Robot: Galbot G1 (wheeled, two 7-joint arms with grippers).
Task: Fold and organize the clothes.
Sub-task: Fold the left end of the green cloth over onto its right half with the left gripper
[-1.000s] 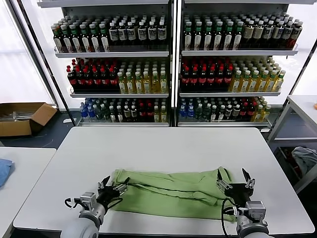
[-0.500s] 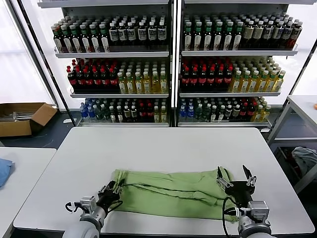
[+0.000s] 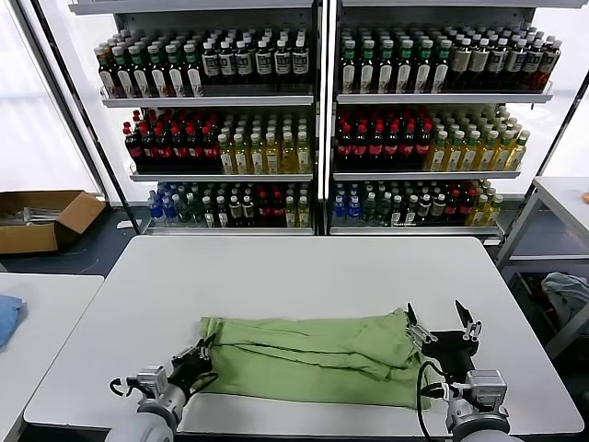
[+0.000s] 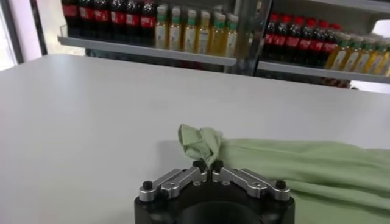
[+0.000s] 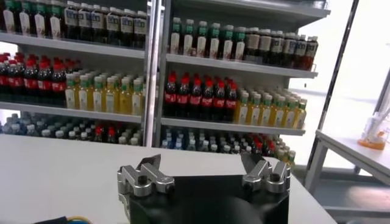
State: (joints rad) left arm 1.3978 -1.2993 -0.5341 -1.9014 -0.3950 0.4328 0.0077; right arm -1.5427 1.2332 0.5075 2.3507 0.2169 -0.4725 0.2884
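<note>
- White desk (image 3: 304, 276) carries the job; beyond it stand the drink shelves (image 3: 313, 120), no part in this.
- Green polo shirt (image 3: 313, 354) lies in a long, rumpled band along the desk's near edge, spanning between your two arms. Collar, buttons and print don't show from here, so you can't tell which end is which.
- Right gripper (image 3: 443, 323) sits at the shirt's right end, raised, fingers spread wide. The right wrist view shows nothing between them, only shelves ahead. Not on the cloth.
- Left gripper (image 4: 208, 165) is at the shirt's left end, low over the desk, fingers pressed together and pinching a small bunched knot of fabric (image 4: 204, 143). That grip looks thin: only a corner tuft is caught.
- Step in hand, as I read it: taking hold of the left end before a fold. Left side grabbed, right gripper sitting this out.
- Next move calls for: drop the right gripper onto the right-end hem and close on it before you lift anything.
- Then slide the shirt left along the desk with the left gripper alone; pull too hard and you'll likely lose the tuft.
</note>
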